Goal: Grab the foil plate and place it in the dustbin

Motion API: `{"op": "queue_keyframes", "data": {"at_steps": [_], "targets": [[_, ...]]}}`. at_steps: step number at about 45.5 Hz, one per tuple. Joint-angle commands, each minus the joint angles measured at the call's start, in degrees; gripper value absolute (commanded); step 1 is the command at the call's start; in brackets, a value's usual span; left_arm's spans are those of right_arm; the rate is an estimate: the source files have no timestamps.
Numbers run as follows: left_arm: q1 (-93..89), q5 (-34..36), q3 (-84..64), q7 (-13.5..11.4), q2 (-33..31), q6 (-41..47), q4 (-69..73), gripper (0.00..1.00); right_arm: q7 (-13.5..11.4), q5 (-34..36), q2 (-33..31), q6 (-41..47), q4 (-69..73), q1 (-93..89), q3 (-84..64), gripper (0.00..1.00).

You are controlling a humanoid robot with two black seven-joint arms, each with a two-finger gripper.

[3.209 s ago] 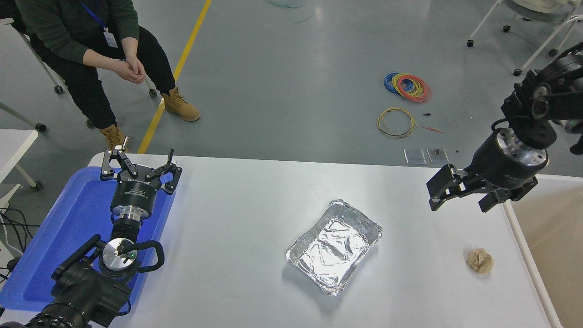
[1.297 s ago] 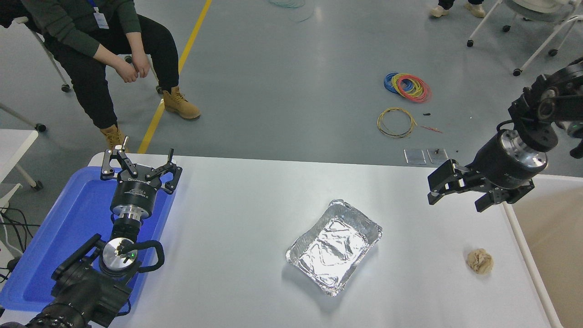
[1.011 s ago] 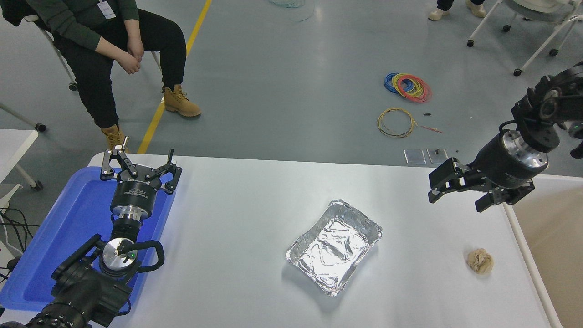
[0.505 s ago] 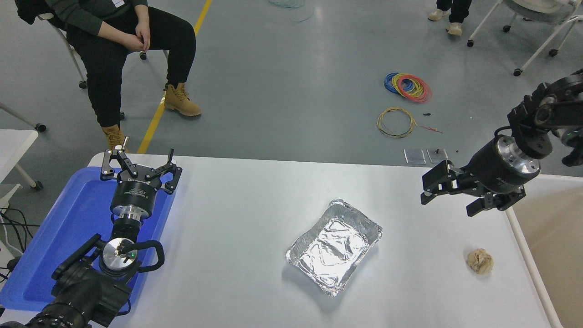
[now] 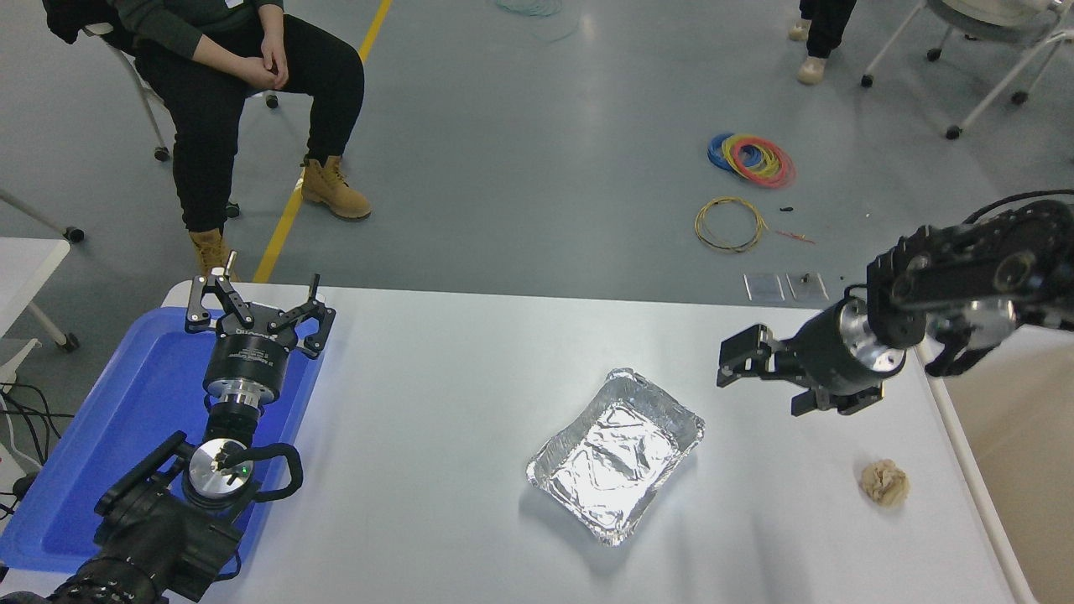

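So the big change: half a second back the right gripper (image 5: 747,369) was parked up near the right edge of the frame, close to the table's far right corner, and now it has swung left and a bit lower, so it sits just to the upper right of the foil plate (image 5: 615,453). For the three seconds before that it barely drifted at all. We read this as the reach finally kicking off; nothing is grabbed yet, and the plate hasn't budged in any of the earlier shots.

The right gripper's fingers look spread apart with nothing between them, pointing nearly straight down, though we see them partly edge-on. It's near the plate's upper right corner but not touching it, and we can't tell how high above the table (image 5: 470,361) it hangs.

The foil plate lies flat, open side up, a little right of centre in the frame, in the lower half. Its long axis runs diagonally, from the lower left up to the upper right, so one short end faces the incoming gripper. That raised rim at the upper right corner looks to us like the handiest place to pinch.

The dustbin (image 5: 1019,453) shows as a cream rim and tan inside along the right edge of the frame, so it'll be a short carry once the plate is lifted. A crumpled beige paper ball (image 5: 883,482) sits between plate and bin, lower right.

The left gripper (image 5: 258,312) is parked over the blue tray (image 5: 126,403) at lower left, fingers open.
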Motion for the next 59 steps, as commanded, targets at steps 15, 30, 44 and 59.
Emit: {"op": "queue_keyframes", "data": {"at_steps": [15, 30, 44, 59], "targets": [[0.0, 0.0, 0.0, 0.0, -0.1, 0.0, 0.0, 1.0, 0.0, 1.3, 3.1, -15.6, -0.1, -14.8, 6.5, 1.0], [0.0, 0.0, 0.0, 0.1, 0.0, 0.0, 0.0, 1.0, 0.0, 9.7, 6.5, -22.4, -0.2, -19.1, 8.9, 1.0], [0.0, 0.0, 0.0, 0.1, 0.0, 0.0, 0.0, 1.0, 0.0, 9.7, 12.3, -26.6, -5.8, -24.6, 11.7, 0.99], [0.0, 0.0, 0.0, 0.1, -0.1, 0.0, 0.0, 1.0, 0.4, 8.8, 14.6, -29.4, -9.8, -26.8, 11.3, 0.88]]}}
